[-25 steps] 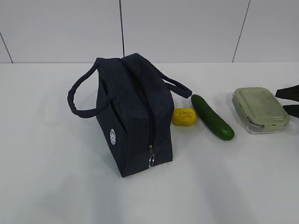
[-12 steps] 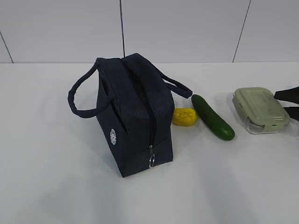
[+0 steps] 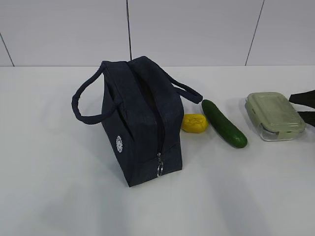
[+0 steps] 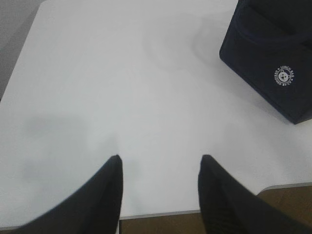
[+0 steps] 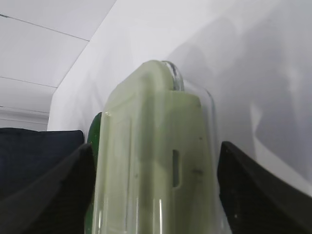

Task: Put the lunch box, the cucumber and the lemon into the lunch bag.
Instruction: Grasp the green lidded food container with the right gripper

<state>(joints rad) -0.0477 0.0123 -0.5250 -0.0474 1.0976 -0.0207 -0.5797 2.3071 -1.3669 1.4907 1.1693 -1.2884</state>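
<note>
From the side, the clear sage-lidded lunch box [image 3: 275, 116] has stayed still between the right gripper's [image 3: 304, 107] wide-spread fingers; nothing else moved. The left gripper [image 4: 161, 165] hangs half-open, empty, near the navy fabric lunch bag [image 4: 273, 53]. Up close, both right fingers flank the box, contact unclear.

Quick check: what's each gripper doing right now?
Left gripper: open, empty, above the table.
Right gripper: open, fingers on either side of the lunch box, not yet closed.
</note>
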